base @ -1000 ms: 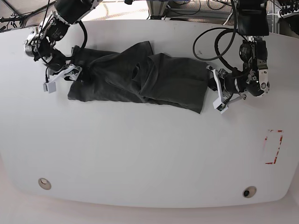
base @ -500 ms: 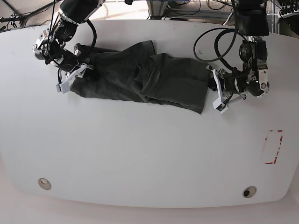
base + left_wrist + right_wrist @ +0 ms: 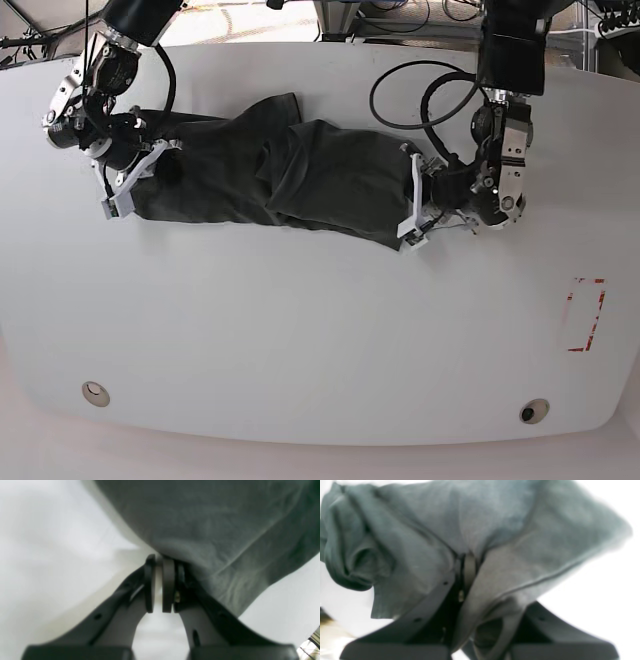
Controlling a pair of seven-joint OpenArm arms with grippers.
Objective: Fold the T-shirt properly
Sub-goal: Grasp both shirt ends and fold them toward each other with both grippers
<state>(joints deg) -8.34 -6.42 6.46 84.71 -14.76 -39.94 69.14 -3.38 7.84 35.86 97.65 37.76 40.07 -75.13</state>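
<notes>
The right arm's black fingers (image 3: 466,566) are pressed together on a fold of the large dark charcoal-grey short-sleeved T-shirt (image 3: 460,527) of soft, wrinkly fabric; cloth bunches on both sides of them and drapes over their bases (a stitched hem runs off to one side of the fingertips). Beyond the tips the fabric rises in a rumpled mass, with a rolled, shadowed pocket of cloth at one edge.

The left arm's black fingers (image 3: 168,585) stand nearly closed, a thin bright slit between the pads, and their tips meet the edge of the same shirt; from that view alone the pinch is hard to confirm, yet the cloth hangs directly from the tips and spreads away above them in smooth grey folds.

In the base view the shirt (image 3: 290,175) lies stretched in a long, crumpled band on the white tabletop (image 3: 300,340) between the two sets of fingers, the right ones (image 3: 130,180) at one end and the left ones (image 3: 413,205) at the other. Farther out on the tabletop sits a red rectangular outline (image 3: 586,315), well apart from the shirt.
</notes>
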